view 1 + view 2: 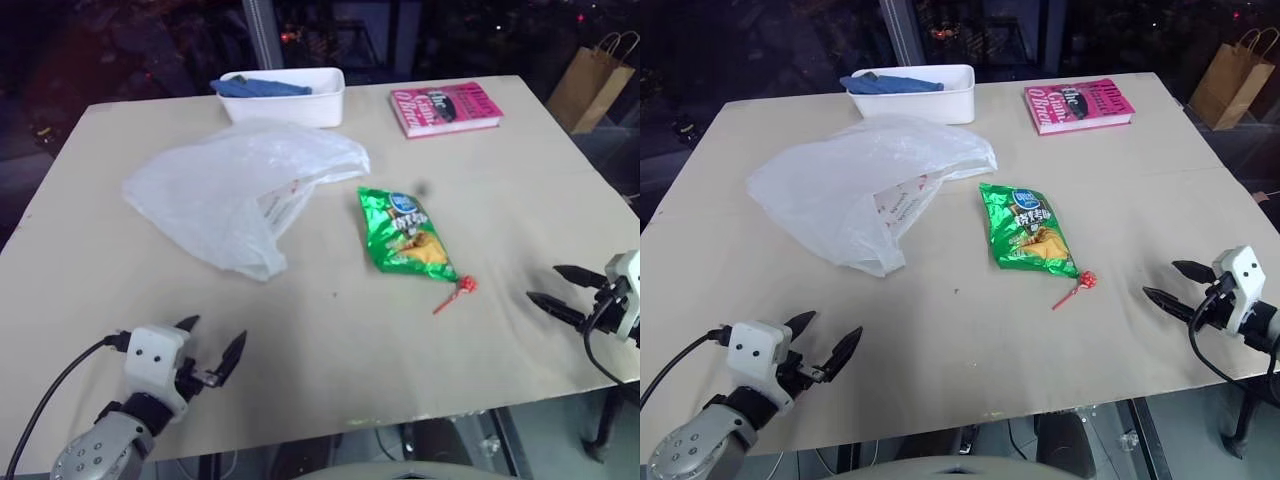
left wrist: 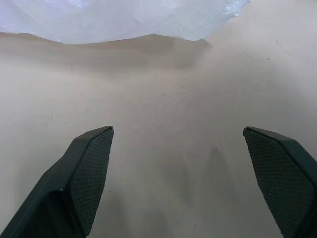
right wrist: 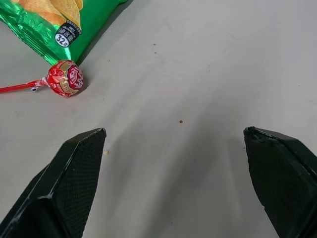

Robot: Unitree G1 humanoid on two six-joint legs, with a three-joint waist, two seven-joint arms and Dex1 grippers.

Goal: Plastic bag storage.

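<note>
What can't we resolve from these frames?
- Plastic bag: inside print unreadable through the film, head views; cut off by the edge in the left wrist view.
- White bin: contents under the blue cloth hidden.
- Paper bag: cut off by the frame edge.

The two eye views look from high above the near edge of the desk [image 1: 90, 260], facing forward and down; both take in the whole desktop up to the white tray [image 1: 300, 97] at its far edge. The left wrist view sits low and close over the desk, facing the plastic bag [image 2: 124, 17] on the near side of the tray. The right wrist view, equally close, faces the lollipop [image 3: 64, 79] beside the green snack packet [image 3: 54, 20].
</note>
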